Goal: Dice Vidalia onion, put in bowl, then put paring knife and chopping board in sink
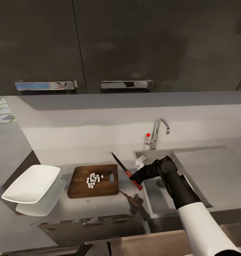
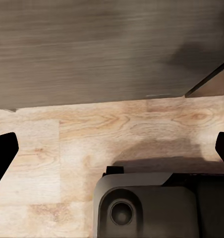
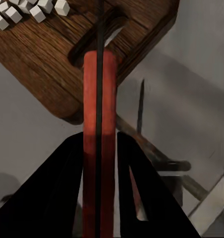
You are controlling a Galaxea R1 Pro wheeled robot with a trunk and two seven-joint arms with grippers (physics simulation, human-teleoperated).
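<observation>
Paring knife is pinched by its red handle in the right claw, blade raised off the chopping board, judged to keep it clear of the dice. Onion is seen as small pale cubes heaped mid-board, not yet in the white bowl on the worktop. Sink is just beside. Left claw is spread, over wood floor.

Kitchen: sink, tap, cupboards
</observation>
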